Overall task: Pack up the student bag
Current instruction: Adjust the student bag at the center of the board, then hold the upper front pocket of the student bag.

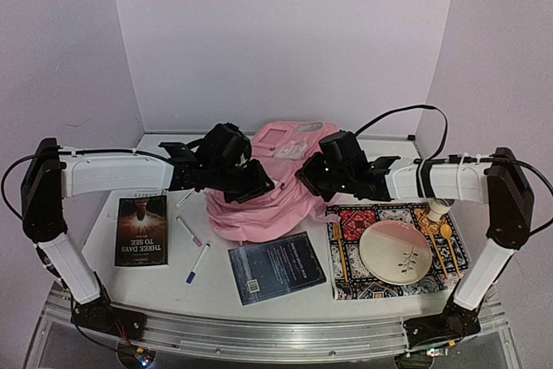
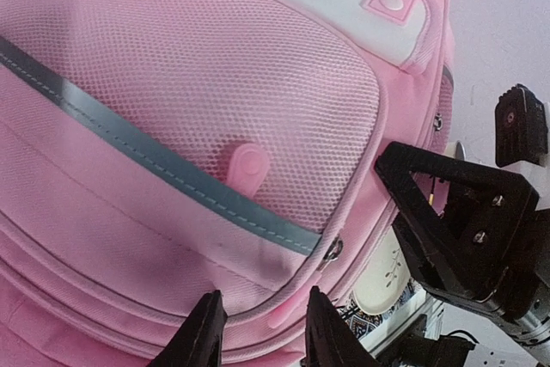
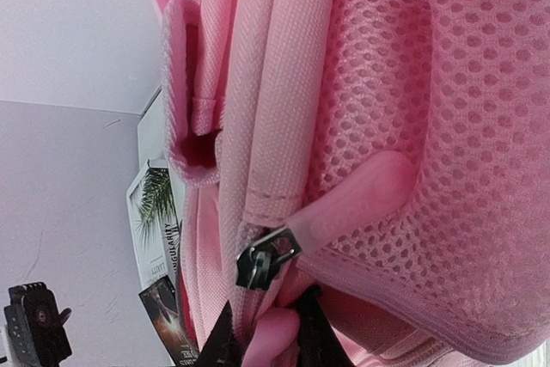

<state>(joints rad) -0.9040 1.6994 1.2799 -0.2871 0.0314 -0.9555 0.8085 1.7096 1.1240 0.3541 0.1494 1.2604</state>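
Observation:
The student bag (image 1: 259,200) is a pink backpack lying mid-table between both arms. My left gripper (image 1: 259,186) is at its left side. In the left wrist view the left gripper (image 2: 262,337) is open, its fingers astride the bag's (image 2: 172,126) edge seam, with a pink zipper pull (image 2: 288,311) lying between them by the right finger. My right gripper (image 1: 307,177) is at the bag's right side. In the right wrist view the right gripper (image 3: 268,341) is shut on a pink zipper pull (image 3: 271,333), just below a metal slider (image 3: 266,257) with a second pink pull (image 3: 352,199).
A dark book (image 1: 143,229) lies front left and a dark blue book (image 1: 276,267) lies in front of the bag. Two pens (image 1: 190,231) lie between them. A plate (image 1: 395,251) sits on a patterned mat (image 1: 354,224) at the right, with a cup (image 1: 438,207) behind it.

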